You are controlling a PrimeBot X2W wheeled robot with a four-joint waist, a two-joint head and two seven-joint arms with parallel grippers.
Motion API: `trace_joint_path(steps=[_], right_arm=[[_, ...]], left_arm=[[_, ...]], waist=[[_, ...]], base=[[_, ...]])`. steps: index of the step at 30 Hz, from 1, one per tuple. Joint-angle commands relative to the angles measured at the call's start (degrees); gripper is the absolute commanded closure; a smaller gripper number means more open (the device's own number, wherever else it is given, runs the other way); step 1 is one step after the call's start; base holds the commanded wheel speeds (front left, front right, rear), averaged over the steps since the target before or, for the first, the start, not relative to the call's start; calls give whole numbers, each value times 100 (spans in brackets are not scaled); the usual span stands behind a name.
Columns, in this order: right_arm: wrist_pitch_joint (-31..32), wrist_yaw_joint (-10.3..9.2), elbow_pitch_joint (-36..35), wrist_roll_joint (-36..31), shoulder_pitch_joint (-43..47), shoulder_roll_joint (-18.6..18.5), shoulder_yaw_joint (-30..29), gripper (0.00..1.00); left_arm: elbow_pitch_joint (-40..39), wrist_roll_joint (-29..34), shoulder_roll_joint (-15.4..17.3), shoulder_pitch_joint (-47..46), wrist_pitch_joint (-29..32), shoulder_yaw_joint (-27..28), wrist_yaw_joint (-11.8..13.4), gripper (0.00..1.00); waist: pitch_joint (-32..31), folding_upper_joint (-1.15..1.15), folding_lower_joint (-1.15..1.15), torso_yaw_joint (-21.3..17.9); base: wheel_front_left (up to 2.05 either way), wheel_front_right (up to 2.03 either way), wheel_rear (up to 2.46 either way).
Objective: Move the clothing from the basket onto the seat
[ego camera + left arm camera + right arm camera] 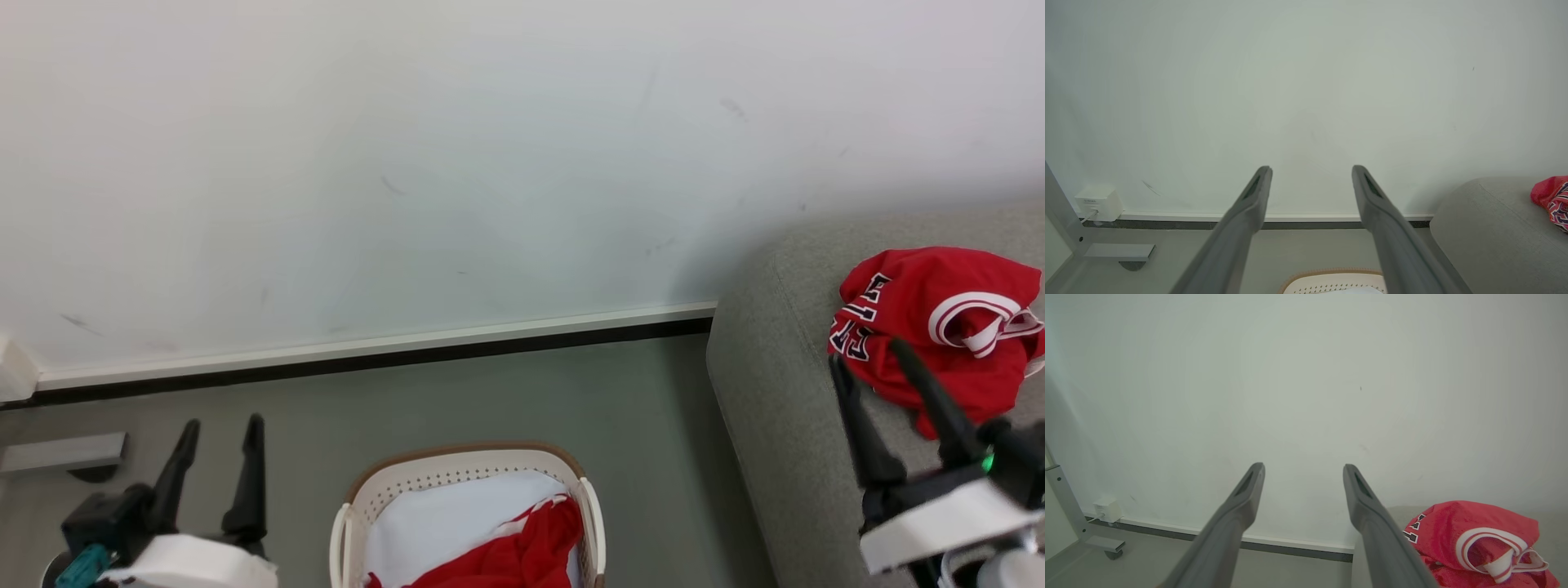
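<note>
One red jersey [939, 327] with white striped trim and dark lettering lies crumpled on the light-grey sofa [775, 392] at the right; the same jersey [1474, 543] appears low right in the right wrist view. My right gripper [869, 355] hovers open just in front of it, nothing between its fingers. A second red garment [514, 555] rests in the cream basket [457, 474] on its pale lining, at the bottom centre. My left gripper [222, 425] stands open and empty to the left of the basket, above the floor.
A white wall with a skirting board [367, 351] runs behind everything. A grey metal frame foot [65, 453] lies on the floor at the far left, near a white socket box [1098, 202]. Grey floor separates the basket from the sofa.
</note>
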Motion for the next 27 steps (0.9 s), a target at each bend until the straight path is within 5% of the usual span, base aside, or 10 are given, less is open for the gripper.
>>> trace_joint_path(steps=[1, 13, 27], right_arm=[[-329, -13, 195, -136, 227, 83, 20, 0], [-750, -13, 478, -487, 842, 825, 72, 0], [-754, -13, 585, -446, 614, 904, 267, 0]], left_arm=[[-50, 136, -88, 205, -2, 222, 11, 0], [-145, 814, -666, 684, -1, 999, -308, 0], [12, 1069, -832, 493, -2, 1097, -450, 0]], waist=[[-41, 0, 1, 16], [-78, 0, 1, 92], [-18, 0, 1, 162]], base=[[0, 0, 0], [0, 0, 0], [0, 0, 0]])
